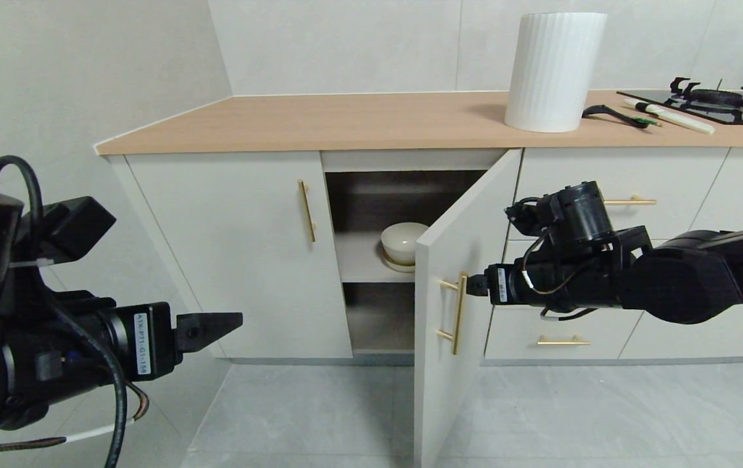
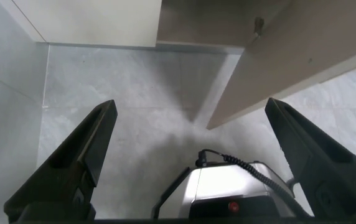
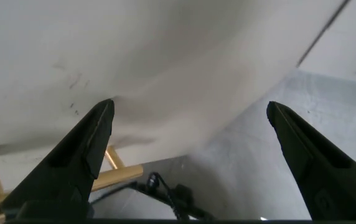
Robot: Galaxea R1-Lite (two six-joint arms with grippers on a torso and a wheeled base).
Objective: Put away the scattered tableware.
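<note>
A cream bowl (image 1: 404, 242) sits on a small plate (image 1: 399, 263) on the middle shelf of the open cabinet (image 1: 371, 260). The cabinet door (image 1: 456, 273) swings out toward me. My right gripper (image 1: 473, 285) (image 3: 189, 106) is open, right at the door's gold handle (image 1: 457, 313) (image 3: 112, 174), with the door face (image 3: 165, 56) close in front of it. My left gripper (image 1: 228, 322) (image 2: 190, 106) is open and empty, low at the left, over the floor. A black utensil (image 1: 615, 116) and a white stick-like utensil (image 1: 670, 118) lie on the wooden countertop (image 1: 345, 120).
A tall white ribbed container (image 1: 553, 71) stands on the counter beside the utensils. A gas hob (image 1: 719, 101) is at the far right. Drawers with gold handles (image 1: 563, 340) lie behind the right arm. The open door's lower edge (image 2: 302, 68) hangs above grey floor tiles (image 2: 134, 87).
</note>
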